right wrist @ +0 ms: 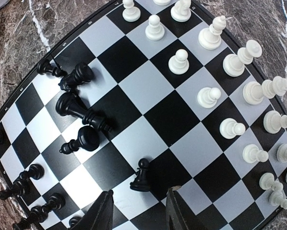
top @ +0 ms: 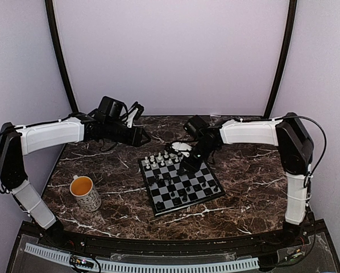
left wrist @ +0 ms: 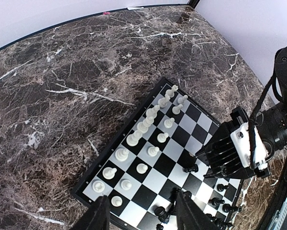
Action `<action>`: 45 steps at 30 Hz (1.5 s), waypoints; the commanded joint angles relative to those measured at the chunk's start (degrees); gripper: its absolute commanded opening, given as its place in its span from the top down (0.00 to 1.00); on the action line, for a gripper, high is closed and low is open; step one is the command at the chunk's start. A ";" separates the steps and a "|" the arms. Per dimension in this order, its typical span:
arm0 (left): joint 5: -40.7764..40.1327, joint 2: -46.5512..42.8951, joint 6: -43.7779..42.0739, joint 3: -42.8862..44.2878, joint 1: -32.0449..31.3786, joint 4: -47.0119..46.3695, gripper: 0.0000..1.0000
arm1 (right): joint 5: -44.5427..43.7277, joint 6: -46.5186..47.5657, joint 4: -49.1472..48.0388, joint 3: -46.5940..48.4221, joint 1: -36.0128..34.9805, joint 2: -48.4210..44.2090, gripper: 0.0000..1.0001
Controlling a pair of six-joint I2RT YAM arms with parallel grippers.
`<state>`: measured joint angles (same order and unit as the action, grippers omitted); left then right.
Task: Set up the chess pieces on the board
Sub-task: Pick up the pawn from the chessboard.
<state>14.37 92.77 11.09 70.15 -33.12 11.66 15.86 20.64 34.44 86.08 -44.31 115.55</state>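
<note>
Near the left near corner of the table [top: 244, 182], well apart from the board [right wrist: 172, 115]: a mug [top: 86, 193], upright, yellow-orange inside; drink or glaze, cannot tell. At the table's middle, the board itself, turned askew. Along its far edge, two rows of white pieces [top: 161, 160], upright. Toward its near edge, black pieces [right wrist: 81, 115], several toppled at the left, others upright by the rim. On a middle square, one black pawn [right wrist: 142, 175], on its side, just ahead of the right gripper [right wrist: 139, 203]. Low over the board's right side, that gripper, fingers moderately apart, holding nothing. By the board's far left corner, raised, the left gripper [left wrist: 142, 206], fingers likewise parted, empty.
</note>
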 commanded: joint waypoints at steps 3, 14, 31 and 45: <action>1.42 -1.71 0.44 1.51 -0.10 0.16 0.50 | -0.23 -1.49 1.37 2.64 -0.85 2.51 0.61; 1.90 -0.52 0.26 2.31 -0.09 1.38 0.51 | -1.49 -1.83 2.71 4.31 -1.15 5.27 0.65; 6.26 -0.97 2.12 0.31 -0.10 -2.27 0.51 | -0.20 1.47 1.70 1.50 -0.59 -1.43 0.90; 33.39 0.73 21.63 -8.98 -0.09 -32.08 0.52 | 14.38 2.73 -0.56 4.59 0.95 -10.07 0.90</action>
<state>37.19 92.79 23.86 63.05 -33.12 -7.49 26.26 23.18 34.50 88.40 -43.70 104.86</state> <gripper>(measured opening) 0.487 0.125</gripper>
